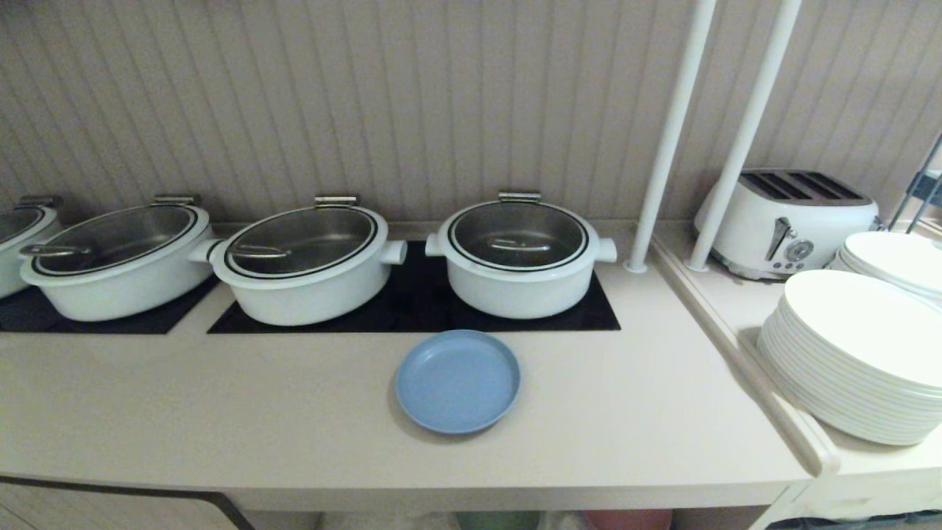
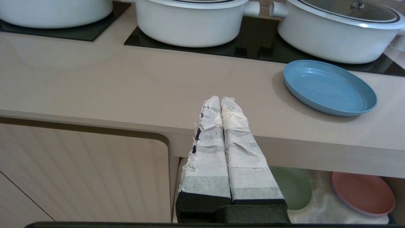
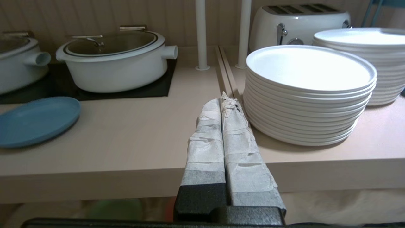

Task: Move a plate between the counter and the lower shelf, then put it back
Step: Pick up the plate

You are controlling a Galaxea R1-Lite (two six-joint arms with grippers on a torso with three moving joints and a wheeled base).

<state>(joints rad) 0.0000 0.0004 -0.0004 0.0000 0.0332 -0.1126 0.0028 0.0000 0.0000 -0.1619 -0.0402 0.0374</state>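
The plate lies flat on the counter, just in front of the black cooktop panel and nearest the rightmost of the 3 fully visible white pots. It sits clear of the pots and well back from the rounded front edge, which leaves its rim free for a grip from the front.

Neither arm shows in the head view. Both wrist views place the grippers low, in front of the counter's edge. The left gripper has its 2 taped fingers pressed together, holding nothing, with the plate off to one side of it. The right gripper is likewise closed and empty, pointing toward the stack of large white plates on the side ledge, beside the toaster.

Below the counter, the lower shelf holds a green plate and a pink plate on white cloth. Judging from this, the task has not begun: a gripper must open, then take the plate's near rim
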